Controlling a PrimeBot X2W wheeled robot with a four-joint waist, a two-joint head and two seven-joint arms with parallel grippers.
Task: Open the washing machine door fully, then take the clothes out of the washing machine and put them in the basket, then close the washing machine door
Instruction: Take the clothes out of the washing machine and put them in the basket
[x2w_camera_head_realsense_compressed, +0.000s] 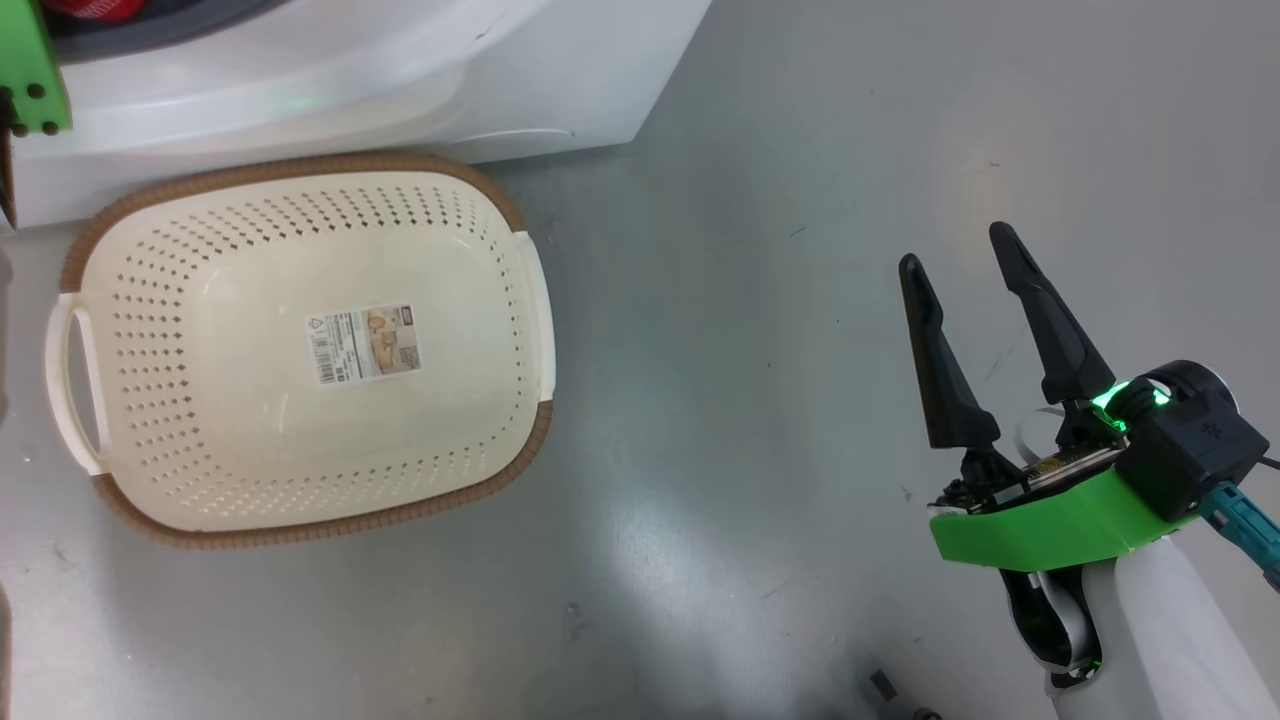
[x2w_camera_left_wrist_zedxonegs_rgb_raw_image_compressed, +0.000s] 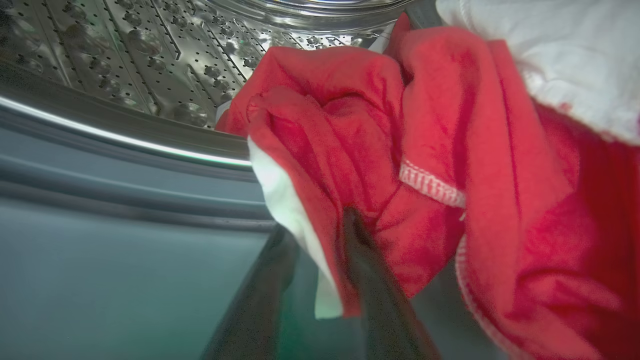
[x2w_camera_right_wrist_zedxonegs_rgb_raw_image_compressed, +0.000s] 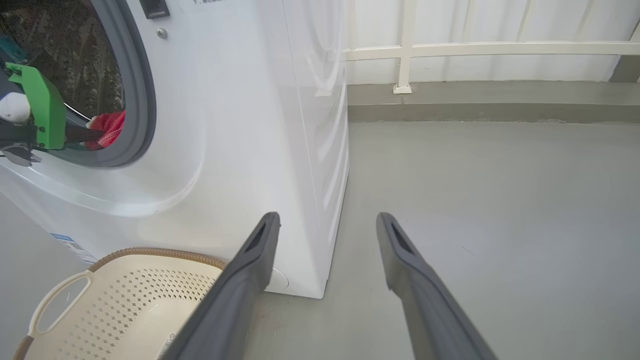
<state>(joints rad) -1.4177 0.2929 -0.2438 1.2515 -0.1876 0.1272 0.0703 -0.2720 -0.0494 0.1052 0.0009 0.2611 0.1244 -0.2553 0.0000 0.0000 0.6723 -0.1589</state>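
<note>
The left gripper (x2w_camera_left_wrist_zedxonegs_rgb_raw_image_compressed: 317, 225) sits narrowed around a soft, light fold of the clothes (x2w_camera_left_wrist_zedxonegs_rgb_raw_image_compressed: 360, 150) at the near lip of the washing machine (x2w_camera_right_wrist_zedxonegs_rgb_raw_image_compressed: 240, 125), firm hold unconfirmed.

No wording can be read in full. A white paper sticker (x2w_camera_head_realsense_compressed: 362, 343) lies on the inner floor of the basket (x2w_camera_head_realsense_compressed: 300, 162). It carries a barcode at its left end, a small dark tag at its top right corner, a brownish product picture and rows of fine print, all too small to make out. On the washing machine (x2w_camera_right_wrist_zedxonegs_rgb_raw_image_compressed: 240, 125) a small blue label (x2w_camera_right_wrist_zedxonegs_rgb_raw_image_compressed: 67, 241) sits low on the front panel, just above the basket's rim, its print illegible. At the top edge of the right wrist view a line of small dark print (x2w_camera_right_wrist_zedxonegs_rgb_raw_image_compressed: 200, 2) runs across the machine's front, cut off by the frame and too small to read
</note>
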